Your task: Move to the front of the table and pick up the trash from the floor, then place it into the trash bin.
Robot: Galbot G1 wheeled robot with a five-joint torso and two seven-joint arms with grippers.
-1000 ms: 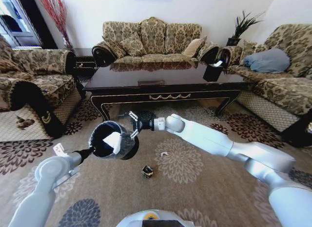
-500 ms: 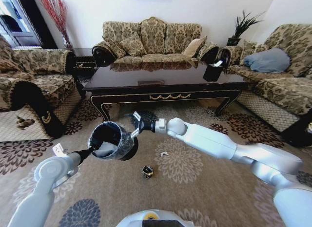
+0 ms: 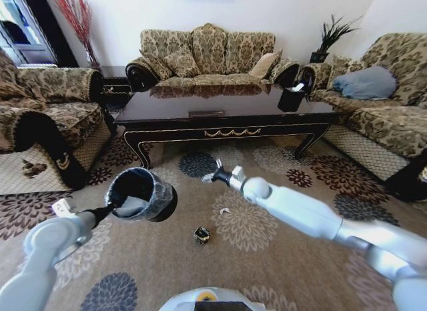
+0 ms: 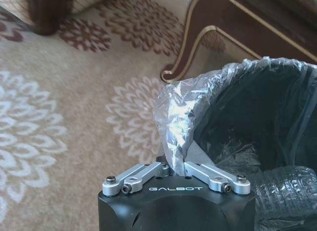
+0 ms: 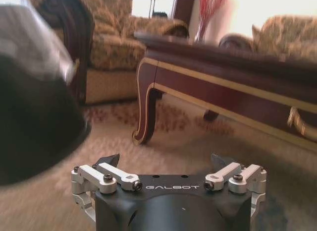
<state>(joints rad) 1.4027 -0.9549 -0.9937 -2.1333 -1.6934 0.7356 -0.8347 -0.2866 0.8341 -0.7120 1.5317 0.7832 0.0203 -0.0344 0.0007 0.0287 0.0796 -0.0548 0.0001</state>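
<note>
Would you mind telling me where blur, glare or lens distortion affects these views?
Head view: wide-angle bending curves the room's edges, and the table top mirrors the sofa. Right wrist view: the trash bin is smeared and the window is blown out. Left wrist view: sharp, with bright glints on the bin's liner.

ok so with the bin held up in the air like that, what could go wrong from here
The left gripper pinches only the rim and clear plastic liner of the small round black trash bin, which hangs tilted above the carpet; it could slip, or spill the white tissue inside. The open right gripper is empty, and the small dark lump and white scrap lie on the floor, easy to overlook.
</note>
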